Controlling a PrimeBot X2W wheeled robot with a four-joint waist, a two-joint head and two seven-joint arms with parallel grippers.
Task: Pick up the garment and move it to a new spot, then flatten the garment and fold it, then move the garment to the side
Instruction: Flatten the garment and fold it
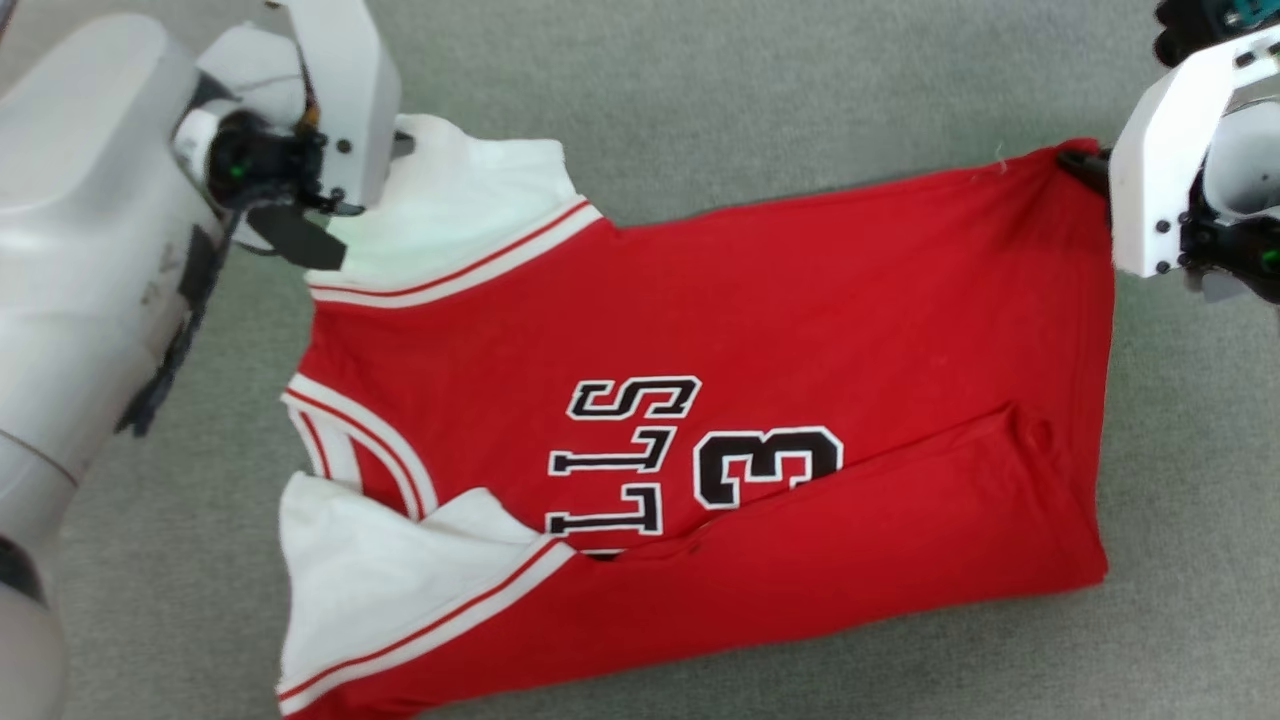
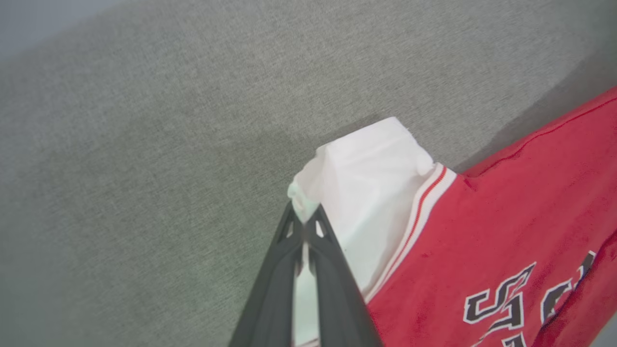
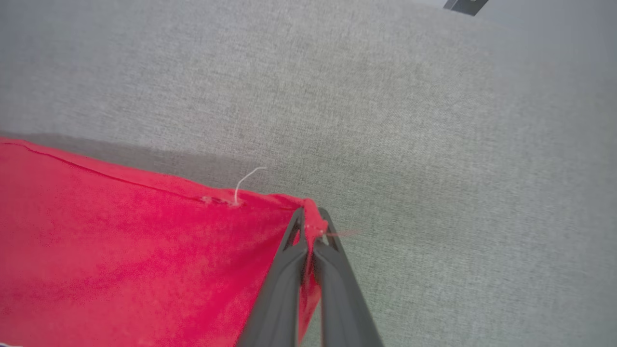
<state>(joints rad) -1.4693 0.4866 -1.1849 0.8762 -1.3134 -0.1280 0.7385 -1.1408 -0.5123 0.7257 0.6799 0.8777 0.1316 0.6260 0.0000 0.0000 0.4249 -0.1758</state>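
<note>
Head view: red garment [image 1: 760,330], white sleeves, partly folded.

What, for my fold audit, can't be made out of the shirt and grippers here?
Lettering: head view, near end tucked under the shirt's folded flap.
Shirt's near sleeve corner: cut off by head view's bottom edge.
Right gripper: head view, fingers mostly behind its white wrist housing.

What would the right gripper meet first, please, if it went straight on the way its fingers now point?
The right gripper is shut on the garment at a red corner. Just past its tips lies the grey fabric surface, probably the first thing met, though depth is unclear.
</note>
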